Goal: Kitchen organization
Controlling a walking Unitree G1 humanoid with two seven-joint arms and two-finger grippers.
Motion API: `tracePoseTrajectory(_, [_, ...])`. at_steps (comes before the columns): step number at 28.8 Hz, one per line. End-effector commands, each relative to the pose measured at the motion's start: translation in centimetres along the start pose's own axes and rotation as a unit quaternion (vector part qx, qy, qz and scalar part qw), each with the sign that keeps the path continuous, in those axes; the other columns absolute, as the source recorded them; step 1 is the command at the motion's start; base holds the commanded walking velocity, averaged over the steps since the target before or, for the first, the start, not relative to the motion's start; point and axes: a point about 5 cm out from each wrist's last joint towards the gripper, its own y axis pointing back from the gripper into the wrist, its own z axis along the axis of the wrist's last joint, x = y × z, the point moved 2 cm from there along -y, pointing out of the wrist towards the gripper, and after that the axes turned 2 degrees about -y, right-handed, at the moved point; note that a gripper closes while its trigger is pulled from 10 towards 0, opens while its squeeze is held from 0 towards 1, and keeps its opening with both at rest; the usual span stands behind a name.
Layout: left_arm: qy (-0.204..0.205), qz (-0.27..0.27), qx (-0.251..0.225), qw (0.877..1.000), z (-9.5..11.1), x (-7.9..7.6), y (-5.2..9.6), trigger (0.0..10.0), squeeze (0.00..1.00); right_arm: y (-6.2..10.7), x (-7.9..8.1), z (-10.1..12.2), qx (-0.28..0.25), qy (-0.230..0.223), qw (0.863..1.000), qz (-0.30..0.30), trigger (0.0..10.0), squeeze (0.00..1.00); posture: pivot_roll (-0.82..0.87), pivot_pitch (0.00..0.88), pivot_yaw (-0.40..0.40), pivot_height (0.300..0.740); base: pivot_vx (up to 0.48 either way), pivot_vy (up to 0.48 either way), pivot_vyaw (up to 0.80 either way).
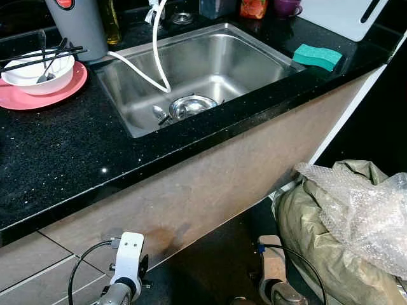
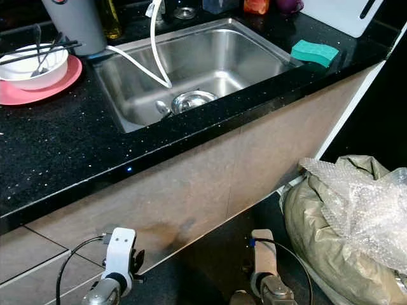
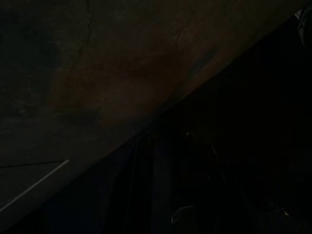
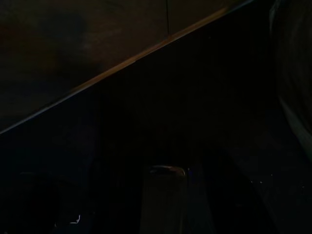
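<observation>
A steel sink (image 1: 222, 57) is set into the black speckled counter (image 1: 57, 159). In its basin lie a small steel bowl (image 1: 192, 105) and a spoon (image 1: 159, 113), and a white hose (image 1: 156, 57) hangs down into it. On the counter to the left, a white bowl (image 1: 32, 75) with chopsticks (image 1: 38, 58) and a spoon sits on a pink plate (image 1: 25, 100). A green sponge (image 1: 317, 56) lies right of the sink. My left arm's wrist (image 1: 127, 267) and right arm's wrist (image 1: 275, 279) hang idle below the counter front. Both wrist views are very dark.
A grey jug (image 1: 79, 25) stands behind the plate, beside a bottle of yellow liquid (image 1: 112, 22). A white cutting board (image 1: 343, 16) leans at the back right. On the floor to the right, a bulky olive bag (image 1: 318, 235) has bubble wrap (image 1: 369, 203) over it.
</observation>
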Motion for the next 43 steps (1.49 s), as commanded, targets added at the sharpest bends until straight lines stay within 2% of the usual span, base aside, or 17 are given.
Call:
tracePoseTrajectory(1, [-0.003, 0.005, 0.012, 1.0, -0.68, 0.36, 0.26, 10.0, 0.0, 0.09, -0.02, -0.41, 0.005, -0.004, 1.0, -0.003, 10.0, 0.0, 0.03, 0.142, 0.009, 0.74, 0.0, 0.0, 0.0])
tracePoseTrajectory(11, [-0.004, 0.006, 0.009, 1.0, -0.47, 0.53, 0.17, 10.0, 0.0, 0.02, 0.37, -0.25, 0.002, 0.015, 1.0, 0.005, 10.0, 0.0, 0.03, 0.138, 0.013, 0.74, 0.0, 0.0, 0.13])
tracePoseTrajectory(14, [-0.004, 0.006, 0.008, 1.0, -0.4, 0.51, 0.12, 10.0, 0.0, 0.03, 0.26, -0.12, -0.005, 0.006, 1.0, -0.002, 10.0, 0.0, 0.03, 0.137, 0.012, 0.74, 0.0, 0.0, 0.8])
tracePoseTrajectory(16, [-0.004, 0.006, 0.007, 1.0, -0.34, 0.51, 0.09, 10.0, 0.0, 0.03, -0.17, -0.04, -0.005, -0.016, 1.0, -0.014, 10.0, 0.0, 0.03, 0.136, 0.013, 0.74, 0.0, 0.0, 0.0])
tracePoseTrajectory(32, [-0.005, 0.006, 0.009, 1.0, -0.34, 0.52, 0.04, 10.0, 0.0, 0.0, -0.07, -0.01, -0.004, -0.011, 1.0, -0.011, 10.0, 0.0, 0.03, 0.134, 0.015, 0.74, 0.0, 0.0, 0.0])
tracePoseTrajectory(38, [-0.005, 0.003, 0.01, 1.0, -0.43, 0.38, 0.02, 10.0, 0.0, 0.05, -0.26, -0.06, -0.004, -0.014, 1.0, -0.013, 10.0, 0.0, 0.02, 0.129, 0.014, 0.74, 0.0, 0.0, -0.7])
tracePoseTrajectory(43, [-0.006, 0.006, 0.015, 1.0, -0.73, 0.49, 0.11, 10.0, 0.0, 0.04, -0.29, -0.14, 0.001, -0.011, 1.0, -0.011, 10.0, 0.0, 0.02, 0.122, 0.014, 0.74, 0.0, 0.0, 0.0])
